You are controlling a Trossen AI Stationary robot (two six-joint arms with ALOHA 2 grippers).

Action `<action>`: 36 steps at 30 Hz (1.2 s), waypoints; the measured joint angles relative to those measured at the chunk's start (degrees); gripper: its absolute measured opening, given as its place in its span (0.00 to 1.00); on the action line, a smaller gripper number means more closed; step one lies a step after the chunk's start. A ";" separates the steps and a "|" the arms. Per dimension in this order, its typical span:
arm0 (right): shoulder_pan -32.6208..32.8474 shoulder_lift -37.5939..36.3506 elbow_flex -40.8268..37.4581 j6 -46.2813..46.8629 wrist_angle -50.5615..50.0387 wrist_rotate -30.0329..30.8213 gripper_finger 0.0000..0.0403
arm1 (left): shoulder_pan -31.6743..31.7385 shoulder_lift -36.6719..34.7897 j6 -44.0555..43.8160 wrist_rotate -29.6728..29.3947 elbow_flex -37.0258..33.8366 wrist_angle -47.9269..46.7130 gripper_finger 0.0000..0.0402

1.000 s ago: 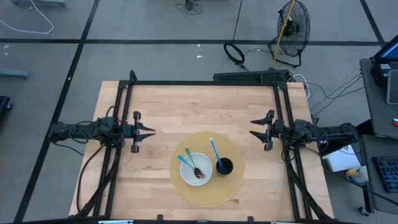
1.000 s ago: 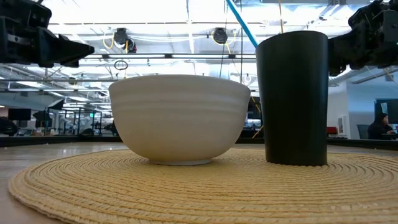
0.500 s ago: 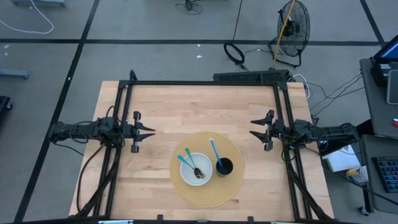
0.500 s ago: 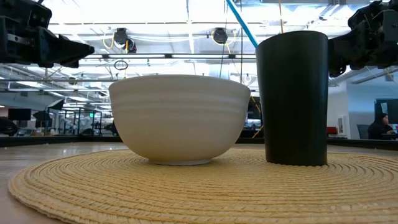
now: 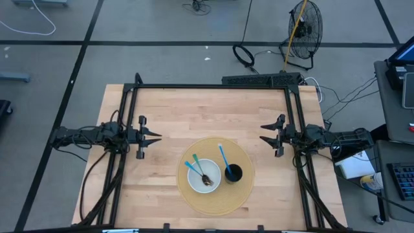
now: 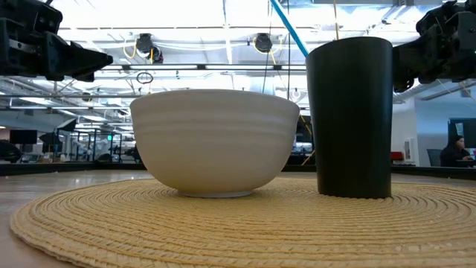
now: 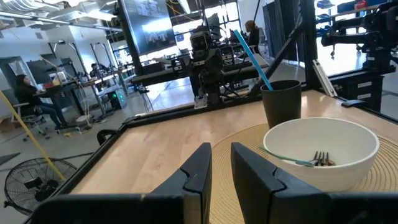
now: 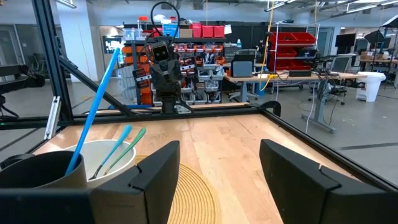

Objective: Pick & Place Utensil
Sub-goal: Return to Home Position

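A round woven placemat (image 5: 215,194) lies near the table's near edge. On it stand a white bowl (image 5: 204,176) and, to its right, a black cup (image 5: 233,173). Two utensils lie in the bowl, one with a blue handle (image 5: 192,167) and a fork with a teal handle (image 5: 200,166), their handles leaning on the rim. A blue straw stands slanted in the cup. My left gripper (image 5: 158,137) hovers at the table's left, open by a narrow gap (image 7: 221,149). My right gripper (image 5: 263,134) hovers at the table's right, about half open (image 8: 219,149). Both are well clear of the mat.
A black frame (image 5: 210,86) runs along the far, left and right sides of the wooden table (image 5: 207,113). Bare wood lies between the grippers and beyond the mat. Off the table are a floor fan (image 5: 304,26) and cables; people sit at desks in the room behind.
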 joint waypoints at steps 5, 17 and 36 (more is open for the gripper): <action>0.02 0.00 0.01 0.00 0.01 0.00 0.54 | 0.00 0.00 -0.01 0.00 0.00 0.00 0.17; 0.01 0.00 -0.01 0.00 0.01 0.00 0.54 | 0.00 0.00 0.00 0.00 0.00 0.02 0.17; 0.02 0.00 0.01 -1.20 -0.87 -14.99 0.54 | 0.00 0.00 0.01 0.00 0.00 0.02 0.17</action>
